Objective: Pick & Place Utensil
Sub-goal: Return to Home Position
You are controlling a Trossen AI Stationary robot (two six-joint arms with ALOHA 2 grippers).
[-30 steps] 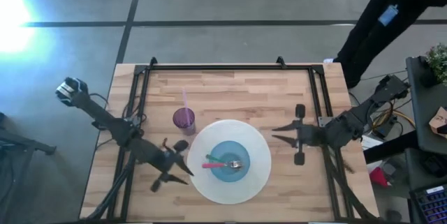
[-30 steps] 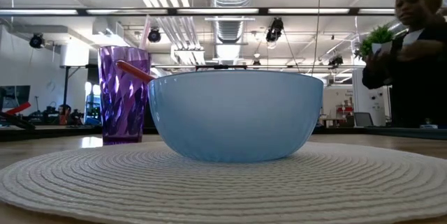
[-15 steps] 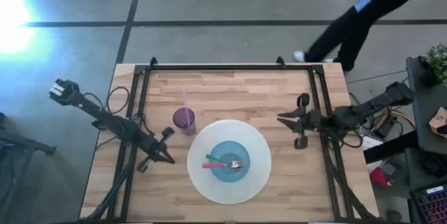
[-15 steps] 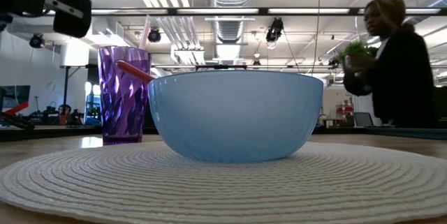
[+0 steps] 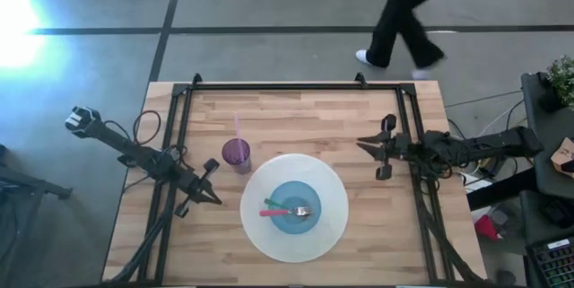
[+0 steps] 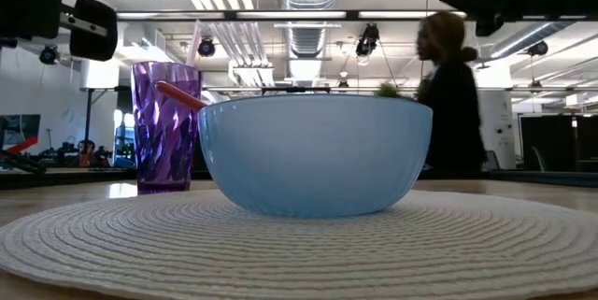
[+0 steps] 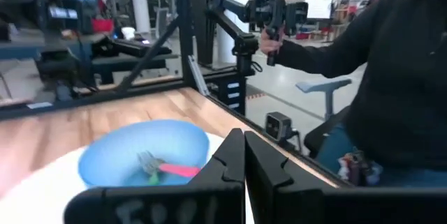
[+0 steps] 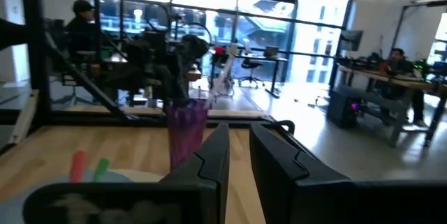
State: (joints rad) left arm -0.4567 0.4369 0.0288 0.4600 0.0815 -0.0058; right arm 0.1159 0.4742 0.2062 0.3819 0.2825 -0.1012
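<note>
Pink-handled fork (image 5: 300, 210) and green-handled utensil (image 5: 276, 205) lie in the blue bowl (image 5: 297, 191) on the white mat (image 5: 328, 180), handles toward the left hand (image 5: 213, 197) (nearer, fingers together). The right hand (image 5: 363, 143), fingers slightly apart, hangs farther off. Both are empty.

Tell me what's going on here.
Nothing is being handled. The utensils lie in the bowl on the mat, with the cup at the mat's top left. The left gripper and right gripper are empty, each off to its own side of the mat, above the table. A person passes beyond the table's far edge.
</note>
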